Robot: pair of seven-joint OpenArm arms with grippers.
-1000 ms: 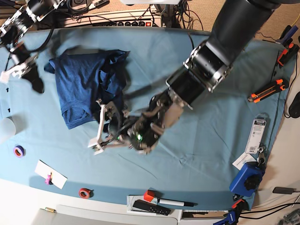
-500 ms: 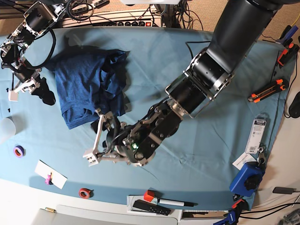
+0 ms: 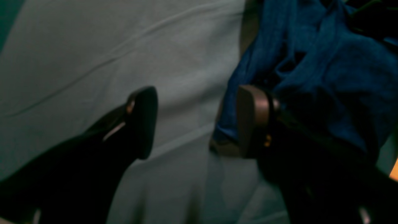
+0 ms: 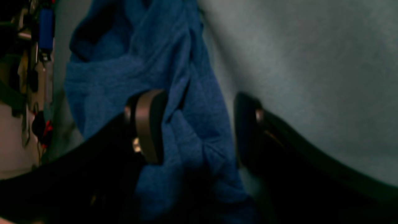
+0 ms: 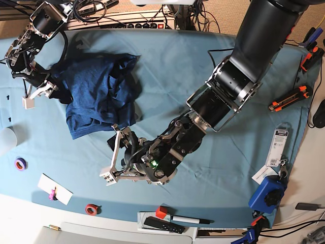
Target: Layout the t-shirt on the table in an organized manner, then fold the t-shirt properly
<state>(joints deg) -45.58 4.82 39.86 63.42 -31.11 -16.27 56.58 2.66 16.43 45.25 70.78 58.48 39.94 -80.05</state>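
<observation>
The surface (image 5: 213,198) is wide, covered in wrinkled teal cloth, with a white front edge. Behind its far edge lie a power strip (image 5: 142,24) and tangled cables.

There is one shirt (image 5: 96,94), dark navy and crumpled in a heap on the far left part of the surface in the base view, nowhere near flat. Two arms work over it. The left arm (image 5: 238,76), thick and black, reaches across the middle and hides much of the cloth beneath it. Its claw (image 5: 116,155) stands open at the shirt's near edge; in the wrist view one finger (image 3: 253,121) lies against the fabric and the other over bare cloth. The right claw (image 5: 39,89) is also open, at the shirt's left edge, and its wrist view shows the hem between its spread fingers (image 4: 149,124).

Smaller things ring the edges: a blue clamp (image 5: 266,195), two orange cutters (image 5: 289,97), a white tag pack (image 5: 278,147), a remote (image 5: 163,224), a marker (image 5: 190,220), a white card (image 5: 55,189), and two tape rolls (image 5: 92,209).
</observation>
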